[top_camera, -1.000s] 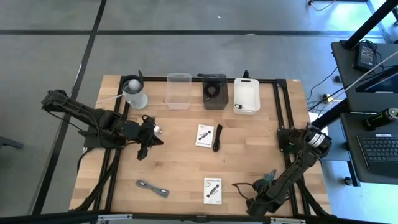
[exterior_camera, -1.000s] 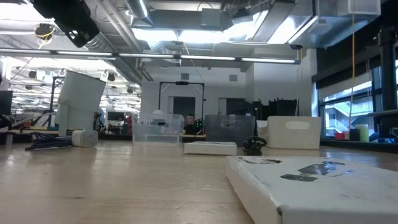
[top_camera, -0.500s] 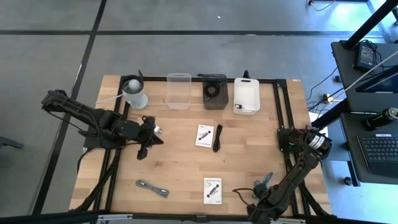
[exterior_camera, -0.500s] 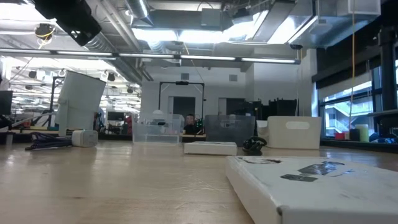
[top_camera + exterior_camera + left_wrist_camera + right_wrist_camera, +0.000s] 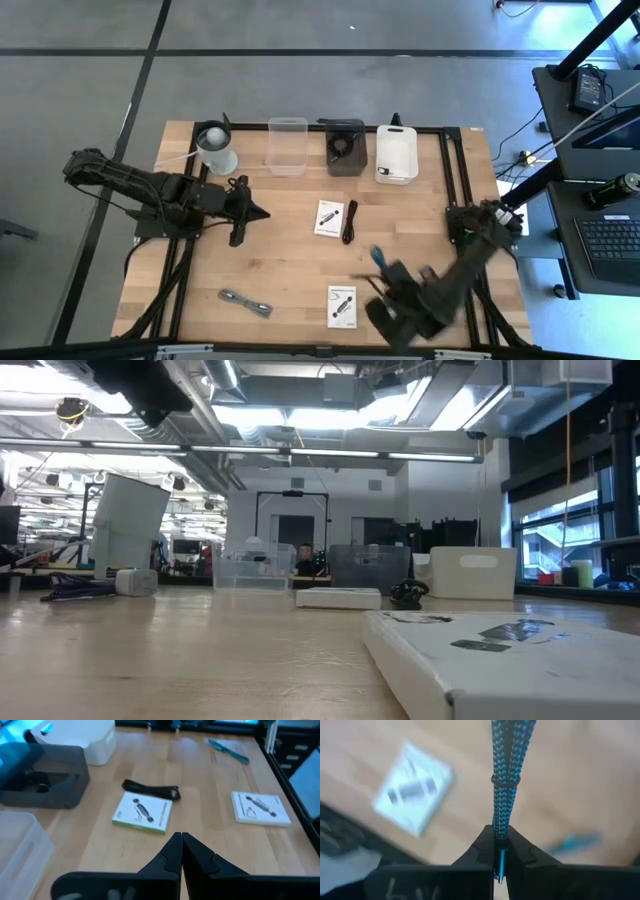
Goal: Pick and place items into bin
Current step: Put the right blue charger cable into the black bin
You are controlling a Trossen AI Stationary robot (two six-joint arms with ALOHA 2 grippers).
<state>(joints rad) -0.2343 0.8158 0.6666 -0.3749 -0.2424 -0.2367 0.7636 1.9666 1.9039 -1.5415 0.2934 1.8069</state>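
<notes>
My right gripper (image 5: 388, 270) hangs above the table's near right part, shut on a folded teal-and-black braided cord. The cord's free end (image 5: 377, 257) shows in the high view. My left gripper (image 5: 262, 213) is shut and holds nothing, at the table's left, pointing toward the middle. One white card (image 5: 329, 217) lies flat mid-table with a black stick (image 5: 350, 221) beside it. A second card (image 5: 342, 305) lies near the front edge. A grey strip (image 5: 245, 302) lies at the front left. My right gripper pinches the teal cord near one end (image 5: 500, 836) between its two fingers. The fingers point steeply down, and the cord sticks out sideways from them, across their line. The cord is lifted clear of the table.
Along the far edge stand a white cylinder (image 5: 216, 148), a clear bin (image 5: 287, 145), a dark bin (image 5: 345, 147) with a black coil inside, and a white bin (image 5: 396, 153). Black frame rails (image 5: 455, 180) run along the table's right side. Bare wood lies between the cards and the bins.
My right gripper has risen from the table's near right corner and swung toward the left and the middle, tipping steeply downward. The teal cord has come off the table with it and hangs clear. My left gripper has turned a little on the spot.
</notes>
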